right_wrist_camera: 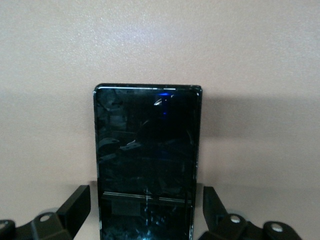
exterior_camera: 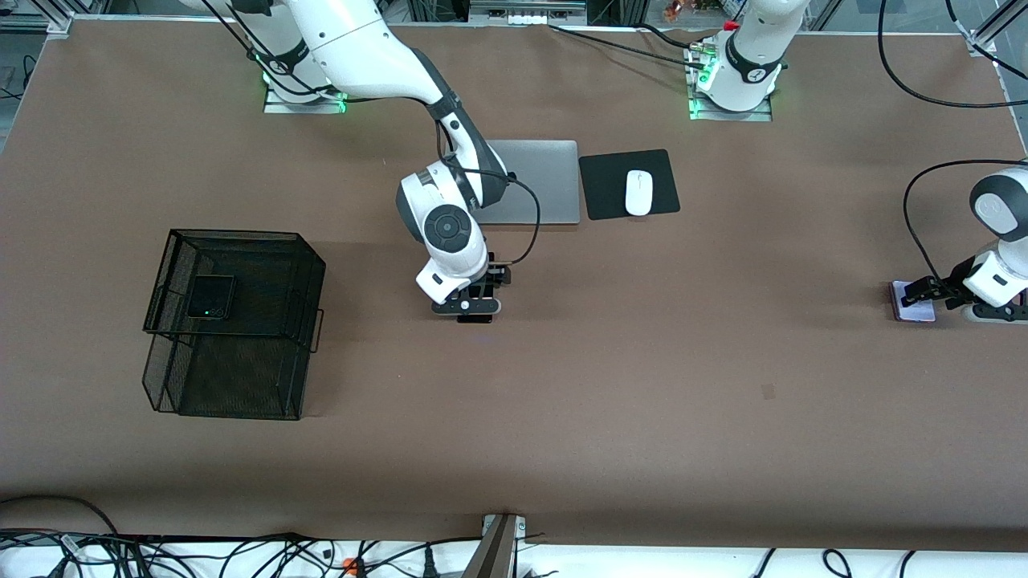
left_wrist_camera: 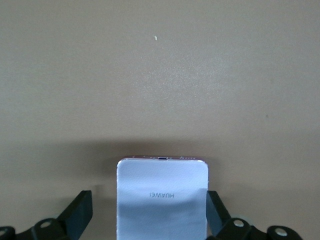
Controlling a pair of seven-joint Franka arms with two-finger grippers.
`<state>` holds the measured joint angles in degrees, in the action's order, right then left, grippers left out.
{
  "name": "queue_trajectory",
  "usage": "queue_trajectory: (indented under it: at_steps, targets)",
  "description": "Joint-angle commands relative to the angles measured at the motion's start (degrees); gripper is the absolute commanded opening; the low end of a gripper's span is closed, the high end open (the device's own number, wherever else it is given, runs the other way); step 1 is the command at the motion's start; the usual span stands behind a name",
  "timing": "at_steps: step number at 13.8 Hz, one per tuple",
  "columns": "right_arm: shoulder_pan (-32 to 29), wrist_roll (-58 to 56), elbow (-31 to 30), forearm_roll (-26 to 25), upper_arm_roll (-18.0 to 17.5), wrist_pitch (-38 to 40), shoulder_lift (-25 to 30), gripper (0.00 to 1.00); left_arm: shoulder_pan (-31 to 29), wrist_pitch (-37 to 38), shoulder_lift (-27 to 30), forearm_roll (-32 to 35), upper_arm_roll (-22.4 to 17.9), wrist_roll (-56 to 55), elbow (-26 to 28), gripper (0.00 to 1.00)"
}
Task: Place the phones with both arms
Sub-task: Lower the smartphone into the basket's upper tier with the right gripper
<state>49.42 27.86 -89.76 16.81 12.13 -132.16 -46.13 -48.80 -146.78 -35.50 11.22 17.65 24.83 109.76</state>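
Note:
A long slim black phone (right_wrist_camera: 147,160) lies flat on the brown table mid-way along it, nearer to the front camera than the laptop. My right gripper (exterior_camera: 474,315) (right_wrist_camera: 145,205) straddles it, open, with a gap on each side. A pale lavender-white phone (exterior_camera: 911,303) (left_wrist_camera: 162,200) lies at the left arm's end of the table. My left gripper (exterior_camera: 919,293) (left_wrist_camera: 148,215) is down around it, open, one finger (left_wrist_camera: 215,212) close against its edge and the other well clear. A small squarish black phone (exterior_camera: 210,297) rests in the black wire basket (exterior_camera: 241,234).
The two-tier wire basket stands toward the right arm's end of the table. A closed silver laptop (exterior_camera: 536,181) lies near the bases, and beside it a black mouse pad (exterior_camera: 666,172) carries a white mouse (exterior_camera: 638,193). Cables run along the front edge.

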Motion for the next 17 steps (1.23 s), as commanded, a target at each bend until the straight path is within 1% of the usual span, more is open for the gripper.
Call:
queue_trajectory:
  at_steps: [1, 2, 4, 5, 7, 9, 11, 12, 13, 14, 15, 16, 17]
  targets:
    - [1.38, -1.32, -1.81, 0.77, 0.17, -3.53, -0.10, 0.74, 0.54, -3.41, 0.35, -1.29, 0.80, -4.24, 2.11, 1.00]
    - [1.47, -0.80, -1.82, 0.85, 0.17, -3.72, -0.01, 0.01, 0.98, -3.60, 0.35, -1.29, 0.72, -4.79, 2.30, 1.00]
    - [1.47, 1.05, -1.56, 1.20, 0.61, -3.28, 1.38, 0.00, 0.90, -4.39, 0.17, -1.29, 0.72, -4.70, 2.65, 1.00]
    - [1.47, 0.97, -1.55, 1.20, 1.74, -2.50, 3.22, 0.00, 0.81, -5.53, -0.18, -1.29, 0.72, -4.70, 3.08, 1.00]
    - [1.38, -0.08, -0.51, 0.59, 7.17, 3.63, 7.96, 0.00, 0.55, -7.20, -0.97, -1.29, 0.72, -4.88, 3.53, 1.00]
    - [1.38, -3.32, 0.20, 0.41, 14.11, 9.26, 12.36, 0.00, 0.37, -7.21, -1.06, -1.03, 0.54, -5.06, 3.53, 1.00]
    - [1.30, -10.95, 0.20, 0.50, 20.70, 12.96, 14.39, 0.00, 0.46, -7.21, -0.97, -0.94, 0.45, -5.23, 3.44, 1.00]
    - [1.21, -16.03, 0.20, 0.59, 24.13, 14.02, 14.57, 0.00, 0.46, -7.21, -0.80, -0.94, 0.45, -5.23, 3.35, 1.00]
    - [0.69, -21.13, 0.20, 0.76, 26.69, 14.12, 14.49, 0.00, 0.46, -7.21, -0.71, -0.85, 0.37, -5.23, 3.18, 1.00]
    - [-0.71, -25.27, 0.20, 0.85, 27.84, 13.69, 14.14, 0.00, 0.46, -7.03, -0.45, -0.77, 0.36, -5.23, 3.18, 1.00]
    - [-2.73, -28.45, 0.20, 0.68, 27.86, 13.16, 13.79, 0.00, 0.46, -7.03, -0.36, -0.59, 0.28, -5.15, 3.18, 1.00]
    - [-4.92, -30.04, 0.29, 0.68, 27.86, 11.33, 12.65, 0.00, 0.37, -6.94, -0.10, -0.50, 0.10, -4.88, 3.18, 1.00]
    - [-6.60, -31.97, 0.20, 0.68, 27.86, 7.66, 11.16, 0.00, 0.37, -6.77, 0.08, -0.50, 0.01, -4.88, 3.18, 1.00]
